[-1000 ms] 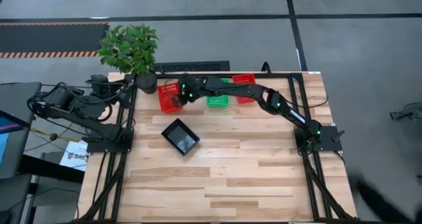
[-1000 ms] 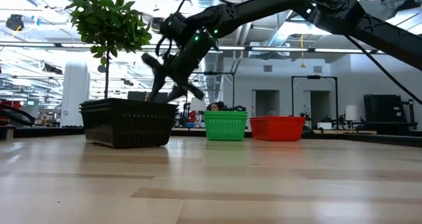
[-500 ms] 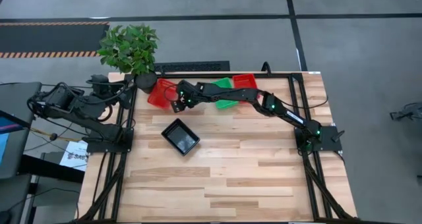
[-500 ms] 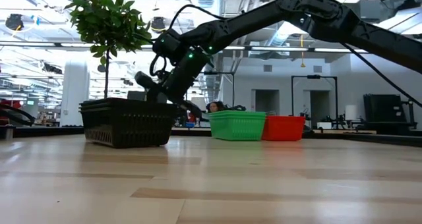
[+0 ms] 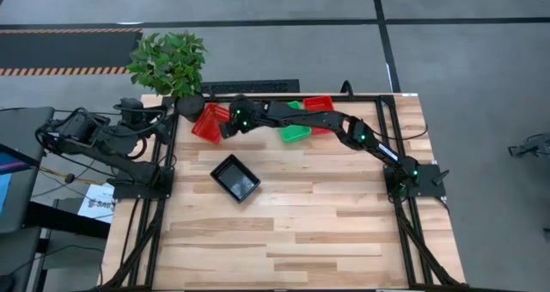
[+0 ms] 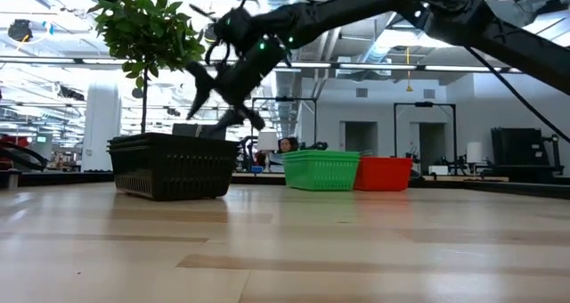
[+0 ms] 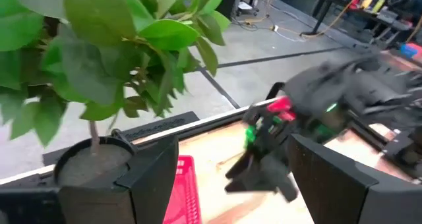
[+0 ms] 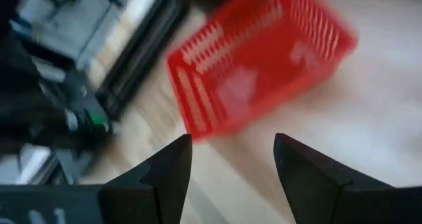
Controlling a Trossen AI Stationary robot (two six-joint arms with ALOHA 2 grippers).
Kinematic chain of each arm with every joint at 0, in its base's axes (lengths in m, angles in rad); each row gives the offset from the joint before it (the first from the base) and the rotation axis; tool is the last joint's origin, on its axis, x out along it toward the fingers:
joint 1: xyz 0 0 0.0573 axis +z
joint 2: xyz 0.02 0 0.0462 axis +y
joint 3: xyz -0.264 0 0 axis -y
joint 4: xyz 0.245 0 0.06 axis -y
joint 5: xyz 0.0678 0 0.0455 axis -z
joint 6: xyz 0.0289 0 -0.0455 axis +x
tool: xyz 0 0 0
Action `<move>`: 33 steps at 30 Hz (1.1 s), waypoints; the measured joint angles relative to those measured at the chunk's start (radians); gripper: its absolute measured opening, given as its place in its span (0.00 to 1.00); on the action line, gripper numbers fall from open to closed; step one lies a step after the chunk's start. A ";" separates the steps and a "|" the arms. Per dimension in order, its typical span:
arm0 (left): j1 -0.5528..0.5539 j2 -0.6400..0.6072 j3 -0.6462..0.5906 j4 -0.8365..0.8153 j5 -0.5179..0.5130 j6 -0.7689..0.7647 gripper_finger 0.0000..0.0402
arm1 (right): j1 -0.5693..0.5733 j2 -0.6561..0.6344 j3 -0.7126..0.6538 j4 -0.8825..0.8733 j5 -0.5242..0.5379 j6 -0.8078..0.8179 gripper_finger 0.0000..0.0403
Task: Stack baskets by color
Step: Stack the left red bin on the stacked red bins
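Note:
A red basket (image 5: 206, 122) (image 8: 257, 59) lies askew on the table at the far left, right beside the plant pot (image 5: 191, 108). My right gripper (image 5: 226, 129) (image 8: 231, 158) hangs open just to its right, raised above the table (image 6: 218, 94), with nothing between its fingers. A green basket (image 5: 295, 130) (image 6: 322, 169) and a second red basket (image 5: 320, 106) (image 6: 383, 172) sit along the far edge, partly under the right arm. A black basket (image 5: 235, 178) (image 6: 174, 165) stands nearer the middle. My left gripper (image 7: 224, 178) waits open off the table's left edge.
The potted plant (image 5: 169, 62) (image 6: 147, 36) stands at the far left corner, close to the red basket. A dark frame (image 5: 387, 137) runs round the table. The near half of the wooden table (image 5: 284, 240) holds nothing.
My right gripper has taken the red basket toward the table's far left, up to the plant pot, dipping low on the way. It has then risen and now stands clear of the basket. The green basket has shifted a little to the right and turned.

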 joint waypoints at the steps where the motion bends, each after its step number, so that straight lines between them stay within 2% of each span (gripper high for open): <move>1: 0.000 0.000 0.000 -0.006 -0.005 -0.004 0.67 | -0.003 -0.007 0.001 0.014 0.023 -0.002 0.58; 6: 0.000 0.000 0.000 -0.029 -0.011 -0.018 0.67 | -0.028 0.013 -0.001 0.094 0.092 0.010 0.58; 13: 0.000 0.000 0.000 -0.059 -0.009 -0.057 0.67 | -0.047 0.072 -0.007 0.123 0.082 0.093 0.58; 20: 0.000 0.000 0.000 -0.088 -0.003 -0.070 0.67 | -0.049 0.086 -0.003 0.168 0.068 0.102 0.58; 25: 0.000 0.000 0.000 -0.104 0.097 -0.077 0.67 | -0.053 0.072 -0.005 0.163 0.009 0.085 0.58; 29: 0.000 0.005 0.000 -0.134 0.199 -0.026 0.67 | -0.050 0.022 -0.003 0.166 0.006 -0.001 0.58; 33: 0.000 0.023 0.000 -0.198 0.264 -0.061 0.67 | -0.034 -0.021 -0.003 0.163 0.006 -0.045 0.58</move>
